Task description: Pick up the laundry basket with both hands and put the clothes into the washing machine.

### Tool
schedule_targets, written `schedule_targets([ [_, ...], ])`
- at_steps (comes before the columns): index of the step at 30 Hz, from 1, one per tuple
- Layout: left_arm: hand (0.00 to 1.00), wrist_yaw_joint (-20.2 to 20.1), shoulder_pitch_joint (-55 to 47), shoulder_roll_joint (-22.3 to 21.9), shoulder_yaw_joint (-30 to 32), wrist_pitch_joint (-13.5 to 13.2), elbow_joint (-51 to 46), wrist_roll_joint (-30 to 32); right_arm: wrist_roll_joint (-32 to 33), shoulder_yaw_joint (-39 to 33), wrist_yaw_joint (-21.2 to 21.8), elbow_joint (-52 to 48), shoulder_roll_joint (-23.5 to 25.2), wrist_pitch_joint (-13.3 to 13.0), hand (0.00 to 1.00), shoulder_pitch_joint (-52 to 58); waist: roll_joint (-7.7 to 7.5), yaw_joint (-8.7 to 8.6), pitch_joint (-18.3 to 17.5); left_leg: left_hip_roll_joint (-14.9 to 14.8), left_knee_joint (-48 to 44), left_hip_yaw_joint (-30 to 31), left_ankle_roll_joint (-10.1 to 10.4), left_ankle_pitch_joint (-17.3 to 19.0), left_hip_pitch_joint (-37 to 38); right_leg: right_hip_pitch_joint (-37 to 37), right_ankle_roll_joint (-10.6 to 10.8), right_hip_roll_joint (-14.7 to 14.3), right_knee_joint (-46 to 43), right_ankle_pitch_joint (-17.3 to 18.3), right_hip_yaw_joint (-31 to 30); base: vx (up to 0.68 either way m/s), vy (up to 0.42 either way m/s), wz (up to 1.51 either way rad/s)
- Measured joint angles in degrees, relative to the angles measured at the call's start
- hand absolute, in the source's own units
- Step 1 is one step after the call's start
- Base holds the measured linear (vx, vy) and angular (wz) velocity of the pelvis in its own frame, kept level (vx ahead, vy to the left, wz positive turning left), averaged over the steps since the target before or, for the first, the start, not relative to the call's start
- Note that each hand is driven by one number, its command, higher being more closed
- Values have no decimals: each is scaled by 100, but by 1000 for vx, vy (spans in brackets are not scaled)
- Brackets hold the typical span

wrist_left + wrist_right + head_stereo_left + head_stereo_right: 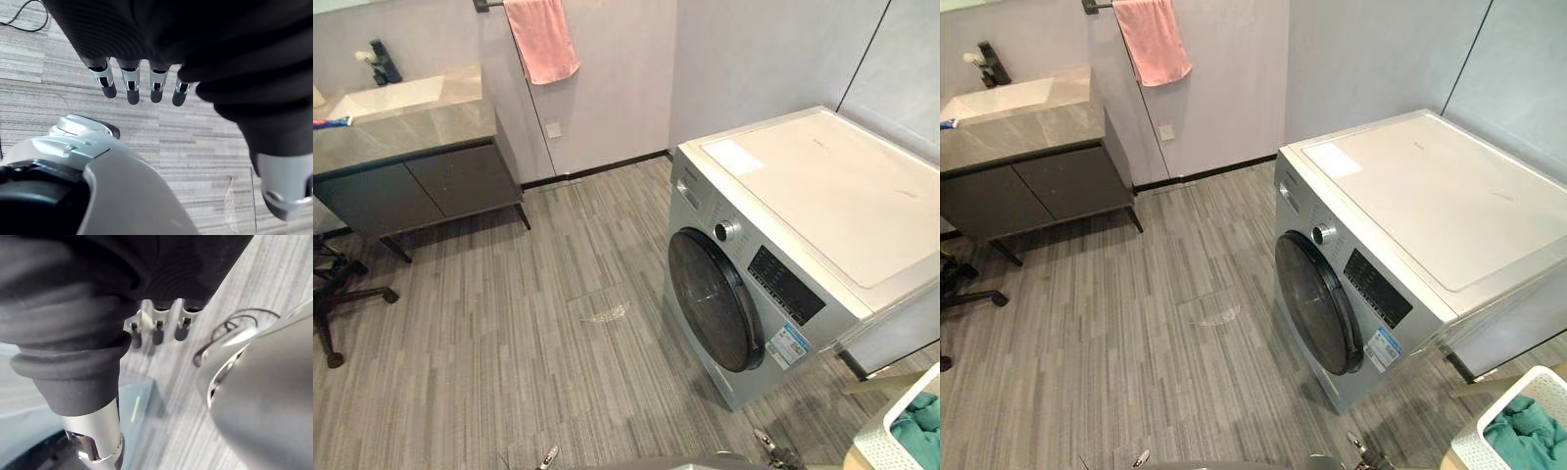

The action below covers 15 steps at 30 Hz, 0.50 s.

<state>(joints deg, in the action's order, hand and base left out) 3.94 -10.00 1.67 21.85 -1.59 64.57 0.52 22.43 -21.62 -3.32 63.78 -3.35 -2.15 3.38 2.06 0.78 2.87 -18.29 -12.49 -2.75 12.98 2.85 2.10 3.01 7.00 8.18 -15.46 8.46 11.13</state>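
Left hand (131,84) and right hand (157,328) both open: fingers straight, holding nothing, hanging over the floor (509,343). Basket (1494,441) off at the lower right, past the front corner of the washer (1430,196), teal clothes (1528,426) inside; cut off at the edge, so cannot tell its long axis. Lies rightward of both hands, likely nearer the right one; probably calls for turning right first. Door (1317,304) shut.
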Motion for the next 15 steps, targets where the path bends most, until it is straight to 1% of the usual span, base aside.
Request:
schedule_targets([
  [1, 0, 9, -7, 66, -75, 6, -34, -14, -63, 240, 38, -4, 50, -3, 0, -66, -37, -1, 26, -5, -418, 111, -9, -110, -302, -122, -31, -41, 346, -178, 33, 44, -75, 0],
  [2, 0, 18, -6, 89, -135, 7, -59, -20, -94, 326, 49, -16, 69, -7, 0, -92, -55, -1, 37, -18, -625, 132, -58, -153, -438, -199, -45, -70, 494, -270, 57, 48, -82, 6],
  [3, 0, 29, 1, 98, -222, 6, -125, -41, -188, 500, 54, -73, 68, -4, 0, -132, -68, 12, 73, -93, -1016, 112, -43, -224, -640, -377, -77, -147, 769, -416, 121, 32, -75, 13],
  [4, 0, 43, 0, 111, -297, 6, -130, -65, -278, 644, 52, -272, 66, -7, 0, -130, -31, 10, 123, -146, -1279, 22, -108, -343, -764, -523, -86, -176, 934, -490, 168, 20, -56, 13],
  [5, 0, 52, 2, 120, -359, 7, -130, -88, -288, 724, 46, -407, 59, -7, 0, -134, -36, 15, 165, -171, -1349, -96, -105, -429, -768, -589, -94, -176, 985, -514, 170, -5, -76, 9],
  [6, 0, 57, 4, 135, -420, 7, -134, -92, -341, 875, 42, -712, 48, -25, 0, -153, -28, 20, 226, -186, -1369, -290, -129, -613, -772, -700, -138, -170, 1077, -565, 165, -15, -100, -3],
  [7, 0, 58, 4, 143, -456, 7, -135, -85, -484, 1052, 37, -1003, 17, -55, 0, -203, -52, 20, 206, -176, -1318, -370, -86, -769, -756, -710, -162, -167, 1159, -618, 135, -17, -123, -8],
  [8, 0, 63, 0, 148, -499, 7, -148, -85, -540, 1182, 34, -1215, -29, -92, 0, -251, -25, 26, 232, -162, -1264, -393, -62, -804, -762, -687, -195, -174, 1211, -672, 113, -24, -100, -12],
  [9, 0, 66, -3, 103, -522, 11, -146, -73, -630, 1283, 30, -1435, -57, -132, 0, -306, 34, 19, 269, -57, -1178, -384, 90, -604, -749, -653, -200, -151, 1290, -741, 75, -22, -46, -13],
  [10, 0, 69, -4, 66, -537, 11, -148, -64, -685, 1314, 26, -1600, -113, -140, 0, -336, 106, 20, 295, 78, -1115, -381, 68, -430, -724, -625, -210, -111, 1323, -793, 44, -53, 26, -16],
  [11, 0, 63, -12, 17, -552, 14, -136, 19, -739, 1418, 28, -1982, -190, -158, 0, -352, 209, 16, 309, 258, -737, -552, -113, -230, -604, -517, -175, -108, 1367, -881, -7, -55, 64, -13],
  [13, 0, 60, -5, 16, -547, 13, -97, 68, -781, 1559, 41, -2409, -228, -161, 0, -265, 226, 18, 314, 341, -191, -558, -121, -228, -383, -432, -135, -105, 1413, -952, -25, -55, 66, -2],
  [14, 0, 36, -5, 19, -545, 14, -97, 165, -909, 1653, 59, -2853, -219, -178, 0, -119, 245, 14, 304, 357, 195, -628, -215, -170, -256, -395, -117, -129, 1526, -1042, -14, -58, 68, 3],
  [15, 0, 20, -3, 18, -543, 14, -97, 255, -978, 1731, 75, -3131, -215, -205, 0, -31, 299, 15, 278, 354, 441, -702, -290, -96, -194, -360, -91, -158, 1616, -1128, -14, -72, 73, 5],
])
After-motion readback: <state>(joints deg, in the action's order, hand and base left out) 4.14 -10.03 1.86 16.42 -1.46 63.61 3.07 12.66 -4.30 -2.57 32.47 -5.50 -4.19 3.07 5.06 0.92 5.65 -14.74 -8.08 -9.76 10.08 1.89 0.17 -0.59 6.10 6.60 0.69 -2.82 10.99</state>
